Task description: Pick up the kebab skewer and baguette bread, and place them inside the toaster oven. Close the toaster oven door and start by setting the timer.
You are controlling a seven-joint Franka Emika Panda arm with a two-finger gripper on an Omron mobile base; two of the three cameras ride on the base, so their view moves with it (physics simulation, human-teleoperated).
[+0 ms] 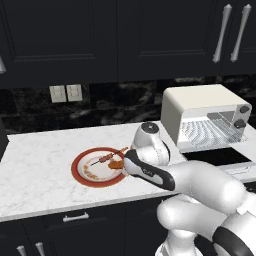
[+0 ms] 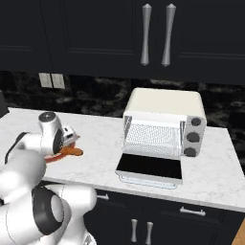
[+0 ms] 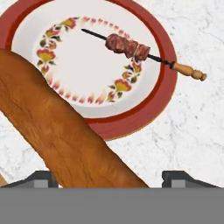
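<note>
hand view: the gripper point(image 3: 109, 177) holds the baguette bread point(image 3: 61, 131), its two dark tips set wide apart, one on each side of the loaf at the bottom edge; the loaf is lifted, held between them. the loaf runs from about 10 o'clock down to 6 o'clock, held in the air above the rim of the red-rimmed plate point(image 3: 148, 109) and the white marble counter point(image 3: 197, 131). the kebab skewer point(image 3: 131, 47) lies on the plate toward 1 o'clock, meat chunks near the middle of the stick, its wooden handle end poking past the rim over the counter, well apart from the loaf. left base view: the plate point(image 1: 80, 172) sits at 9 o'clock of the arm's wrist, the skewer point(image 1: 107, 158) on it. right base view: the toaster oven point(image 2: 165, 124) stands at 3 o'clock of the arm, its toaster oven door point(image 2: 149, 167) dropped flat open, the wire rack visible inside.
</note>
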